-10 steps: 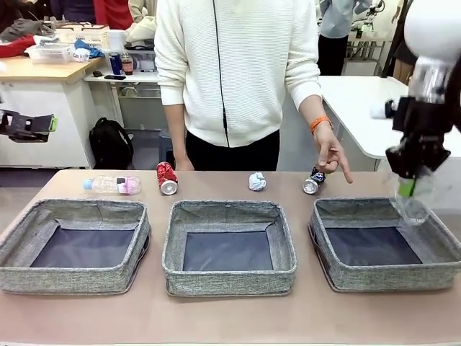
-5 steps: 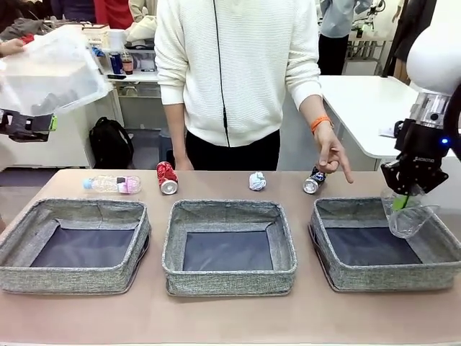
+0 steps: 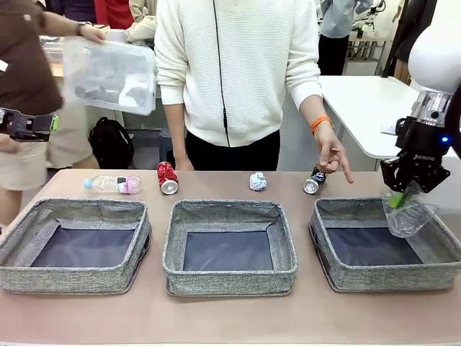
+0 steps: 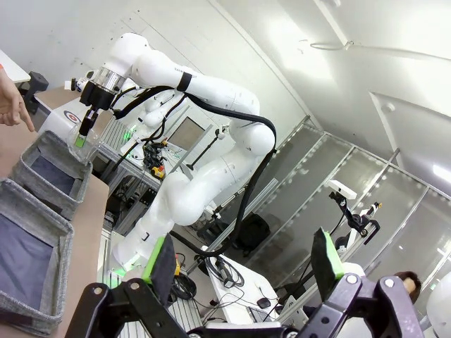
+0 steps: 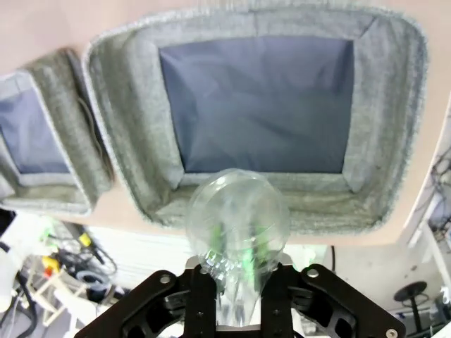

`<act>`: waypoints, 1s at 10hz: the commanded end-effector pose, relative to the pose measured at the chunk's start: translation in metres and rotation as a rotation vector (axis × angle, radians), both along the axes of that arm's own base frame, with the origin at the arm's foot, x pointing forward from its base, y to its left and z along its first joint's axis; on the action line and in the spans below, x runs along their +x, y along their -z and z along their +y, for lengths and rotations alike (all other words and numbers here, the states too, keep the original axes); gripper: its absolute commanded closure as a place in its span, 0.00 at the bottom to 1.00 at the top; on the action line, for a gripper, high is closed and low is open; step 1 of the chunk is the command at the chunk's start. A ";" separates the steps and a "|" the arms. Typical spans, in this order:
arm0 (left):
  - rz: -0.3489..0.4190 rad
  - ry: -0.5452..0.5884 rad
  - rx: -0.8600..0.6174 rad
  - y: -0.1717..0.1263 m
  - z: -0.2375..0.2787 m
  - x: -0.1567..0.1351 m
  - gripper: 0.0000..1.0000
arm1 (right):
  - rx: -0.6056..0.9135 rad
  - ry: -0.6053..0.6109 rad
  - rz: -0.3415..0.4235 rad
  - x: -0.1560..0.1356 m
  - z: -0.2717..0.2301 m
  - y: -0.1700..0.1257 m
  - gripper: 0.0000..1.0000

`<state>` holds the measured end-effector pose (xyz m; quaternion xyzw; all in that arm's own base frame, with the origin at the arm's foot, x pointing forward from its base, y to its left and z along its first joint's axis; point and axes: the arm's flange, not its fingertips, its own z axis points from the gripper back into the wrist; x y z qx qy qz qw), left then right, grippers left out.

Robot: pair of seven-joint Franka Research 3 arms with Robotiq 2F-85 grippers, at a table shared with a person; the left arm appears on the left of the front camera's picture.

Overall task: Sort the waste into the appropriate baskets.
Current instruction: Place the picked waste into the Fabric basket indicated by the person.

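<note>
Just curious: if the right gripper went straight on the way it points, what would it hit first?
The right gripper holds a plastic cup; beyond that, probably the right basket, near its wall, though depth is unclear.

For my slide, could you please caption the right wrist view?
Right gripper holding a clear plastic cup over a grey basket.

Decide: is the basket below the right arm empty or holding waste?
Empty: the basket shows a bare dark bottom; the clear plastic cup sits between the right gripper's jaws.

Black backpack on the floor — a clear plastic tub nearby.
</note>
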<state>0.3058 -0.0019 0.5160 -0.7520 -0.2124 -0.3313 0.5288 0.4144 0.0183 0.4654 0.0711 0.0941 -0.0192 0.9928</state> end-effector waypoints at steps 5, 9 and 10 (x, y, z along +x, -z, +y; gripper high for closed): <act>-0.022 0.011 -0.005 0.002 0.001 -0.003 0.00 | 0.026 0.113 -0.081 0.000 -0.001 -0.007 0.01; -0.022 0.011 -0.005 0.002 0.001 -0.003 0.00 | 0.246 0.097 -0.146 0.002 0.007 -0.029 0.00; -0.022 0.011 -0.005 0.002 0.001 -0.003 0.00 | 0.429 0.094 -0.163 0.005 0.014 -0.045 0.00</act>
